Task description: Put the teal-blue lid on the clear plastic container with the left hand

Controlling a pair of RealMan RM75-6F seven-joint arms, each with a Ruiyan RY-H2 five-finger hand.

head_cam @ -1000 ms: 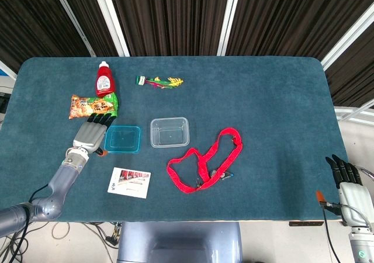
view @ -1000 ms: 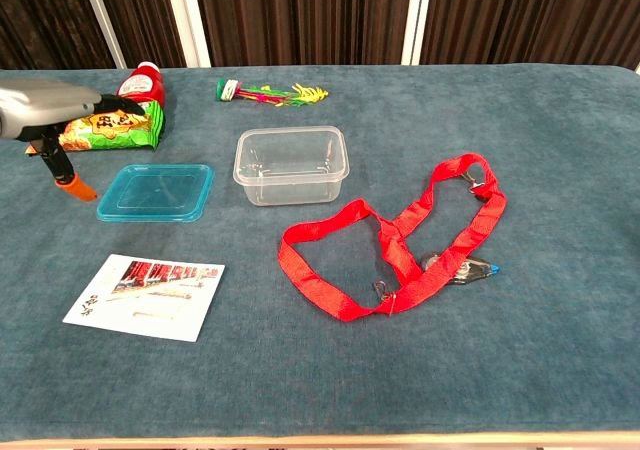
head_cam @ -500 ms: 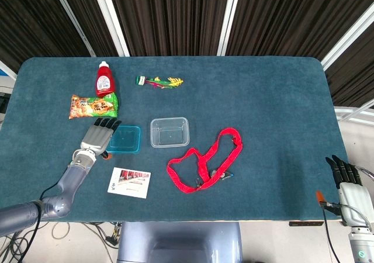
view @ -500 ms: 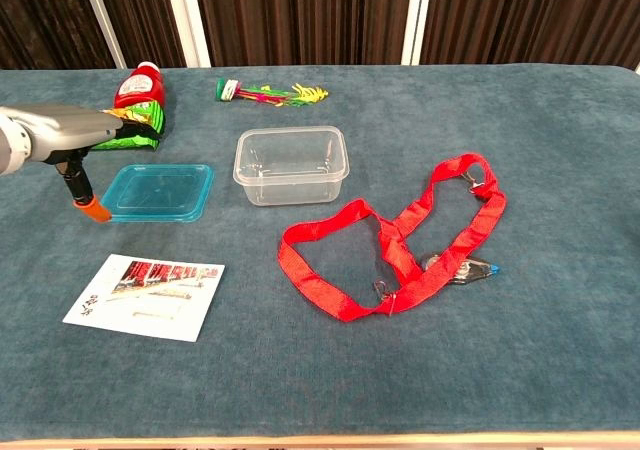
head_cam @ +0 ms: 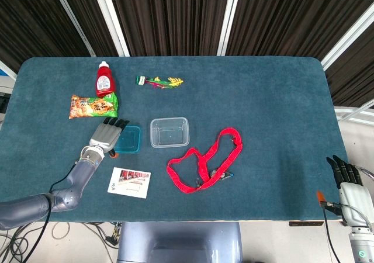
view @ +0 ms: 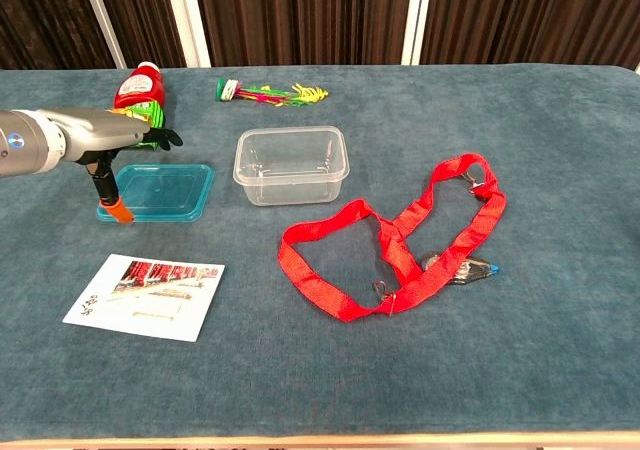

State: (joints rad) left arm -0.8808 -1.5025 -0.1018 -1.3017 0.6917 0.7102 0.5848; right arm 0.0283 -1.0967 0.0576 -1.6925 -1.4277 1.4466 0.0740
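Teal felt covers the table (head_cam: 263, 99). At its nine o'clock side the left hand (head_cam: 106, 135) hovers flat, fingers spread and holding nothing, over the left part of the teal-blue lid (view: 172, 190). Just beside the lid, at its three o'clock, stands the clear plastic container (view: 290, 164). Right hand (head_cam: 346, 184) spread, empty, at five o'clock.

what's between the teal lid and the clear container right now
Nothing: in the chest view only a bare strip of blue tablecloth separates the teal-blue lid from the clear plastic container. The head view shows the same gap.
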